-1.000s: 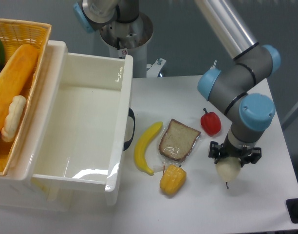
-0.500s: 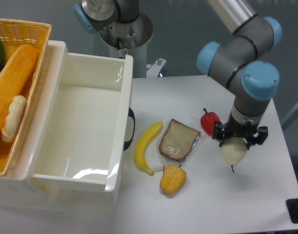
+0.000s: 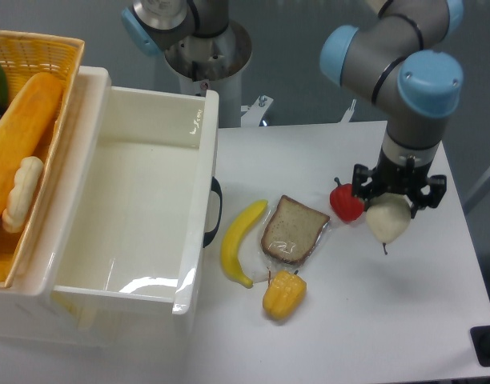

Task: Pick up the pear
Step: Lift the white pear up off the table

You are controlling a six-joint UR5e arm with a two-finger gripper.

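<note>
The pear point(image 3: 388, 222) is pale cream-white with a thin dark stem pointing down. My gripper point(image 3: 397, 202) is shut on its upper end and holds it in the air above the right side of the white table point(image 3: 365, 320). The pear hangs just right of the red pepper point(image 3: 346, 202). The pear's top is hidden between the black fingers.
A bread slice in plastic point(image 3: 294, 230), a banana point(image 3: 239, 242) and a yellow-orange bell pepper point(image 3: 283, 294) lie left of the pear. A large white bin point(image 3: 133, 210) and a wicker basket point(image 3: 25, 140) with food stand at the left. The arm's base point(image 3: 205, 48) is at the back.
The gripper has risen with the pear in it and moved slightly right and back. The pear now hangs higher above the table, beside the red pepper.
</note>
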